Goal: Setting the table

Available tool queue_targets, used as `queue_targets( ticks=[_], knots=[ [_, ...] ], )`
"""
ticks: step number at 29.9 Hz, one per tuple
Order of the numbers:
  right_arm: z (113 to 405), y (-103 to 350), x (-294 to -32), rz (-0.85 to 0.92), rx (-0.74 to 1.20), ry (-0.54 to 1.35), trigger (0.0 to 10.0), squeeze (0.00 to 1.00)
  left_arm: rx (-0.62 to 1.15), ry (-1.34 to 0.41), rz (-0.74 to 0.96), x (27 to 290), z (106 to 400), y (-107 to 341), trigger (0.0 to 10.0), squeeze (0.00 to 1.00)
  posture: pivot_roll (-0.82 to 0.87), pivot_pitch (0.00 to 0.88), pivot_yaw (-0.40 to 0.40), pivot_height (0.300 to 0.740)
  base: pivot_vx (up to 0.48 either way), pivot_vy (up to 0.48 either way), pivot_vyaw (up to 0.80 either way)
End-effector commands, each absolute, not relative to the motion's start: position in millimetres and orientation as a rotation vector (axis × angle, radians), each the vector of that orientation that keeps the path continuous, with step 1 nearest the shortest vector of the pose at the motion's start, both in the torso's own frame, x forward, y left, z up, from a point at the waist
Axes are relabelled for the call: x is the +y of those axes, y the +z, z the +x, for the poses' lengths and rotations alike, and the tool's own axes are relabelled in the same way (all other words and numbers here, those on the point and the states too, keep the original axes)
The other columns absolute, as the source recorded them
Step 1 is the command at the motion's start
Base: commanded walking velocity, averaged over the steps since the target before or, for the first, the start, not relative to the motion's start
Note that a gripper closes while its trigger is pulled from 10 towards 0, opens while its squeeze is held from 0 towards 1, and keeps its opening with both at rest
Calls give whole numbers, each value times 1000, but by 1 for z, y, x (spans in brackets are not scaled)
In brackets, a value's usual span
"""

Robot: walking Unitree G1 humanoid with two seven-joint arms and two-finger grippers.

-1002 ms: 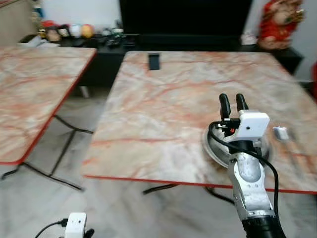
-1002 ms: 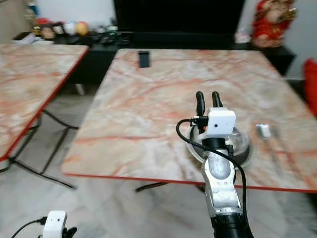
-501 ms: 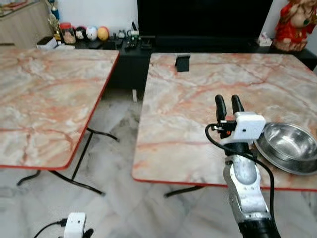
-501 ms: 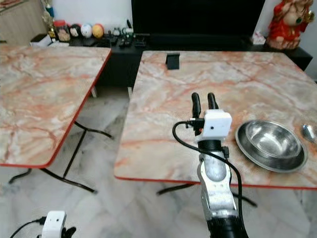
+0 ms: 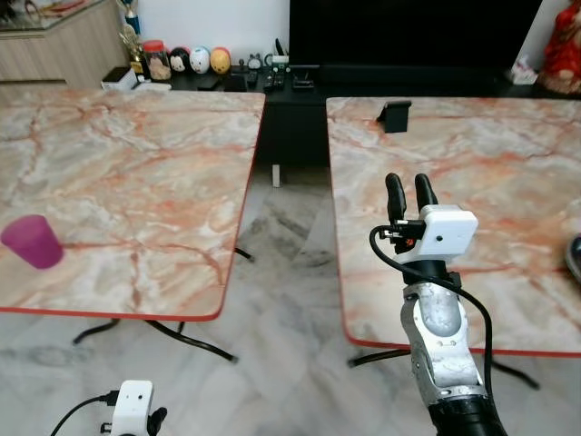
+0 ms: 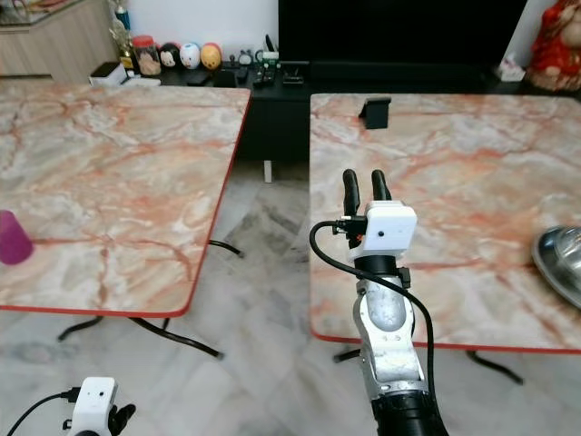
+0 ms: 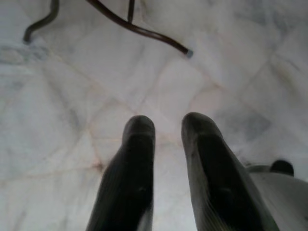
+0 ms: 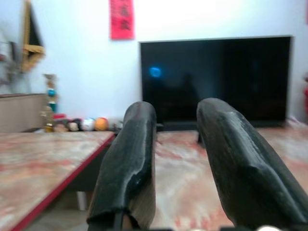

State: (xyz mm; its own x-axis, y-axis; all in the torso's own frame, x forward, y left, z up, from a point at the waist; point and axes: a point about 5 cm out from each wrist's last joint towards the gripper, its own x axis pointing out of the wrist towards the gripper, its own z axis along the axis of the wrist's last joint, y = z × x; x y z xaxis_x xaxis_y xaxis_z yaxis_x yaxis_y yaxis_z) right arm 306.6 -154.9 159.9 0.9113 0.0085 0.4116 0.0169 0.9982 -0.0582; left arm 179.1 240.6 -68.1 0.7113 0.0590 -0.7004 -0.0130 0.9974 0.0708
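Observation:
A purple cup [image 5: 32, 242] stands near the front left of the left marble table [image 5: 136, 163]. A steel bowl [image 6: 563, 263] lies at the front right of the right marble table [image 5: 508, 163], cut off by the picture's edge. My right gripper [image 5: 409, 183] is raised over the right table's front left part, pointing up and away, open and holding nothing. In the right wrist view its fingers [image 8: 130, 159] frame the television. My left gripper [image 7: 166, 125] hangs low over the tiled floor, open and empty.
A floor gap [image 5: 290, 236] with table legs separates the two tables. A small black stand [image 5: 394, 114] sits at the right table's far edge. Behind are a low black cabinet [image 5: 272, 77] with small ornaments and a large dark television [image 6: 399, 32].
The camera has swung left: the bowl slid to the right edge of the picture, and the left table with the purple cup came into view. The right arm keeps its raised pose.

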Motion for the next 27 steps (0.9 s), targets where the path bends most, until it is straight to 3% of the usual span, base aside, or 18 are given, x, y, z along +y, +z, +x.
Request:
queue_targets(
  ticks=[1, 8, 17, 27],
  knots=[
    [306, 159, -158, -49, -420, -10, 10000, 0, 785, 53, 51, 242, 175, -69, 10000, 0, 58, 0, 17, 724, 0, 480, 0],
    [308, 155, -156, -47, -399, -1, 10000, 0, 778, 61, 48, 242, 176, -69, 10000, 0, 65, 0, 15, 724, 0, 397, 0],
    [306, 135, -166, -32, -318, -14, 10000, 0, 767, 60, 53, 243, 177, -68, 10000, 0, 64, 0, 11, 724, 0, 0, 0],
    [295, 65, -192, 54, 22, -112, 10000, 0, 768, 62, 47, 241, 177, -68, 10000, 0, 65, 0, 3, 724, 0, 0, 0]
  ],
)
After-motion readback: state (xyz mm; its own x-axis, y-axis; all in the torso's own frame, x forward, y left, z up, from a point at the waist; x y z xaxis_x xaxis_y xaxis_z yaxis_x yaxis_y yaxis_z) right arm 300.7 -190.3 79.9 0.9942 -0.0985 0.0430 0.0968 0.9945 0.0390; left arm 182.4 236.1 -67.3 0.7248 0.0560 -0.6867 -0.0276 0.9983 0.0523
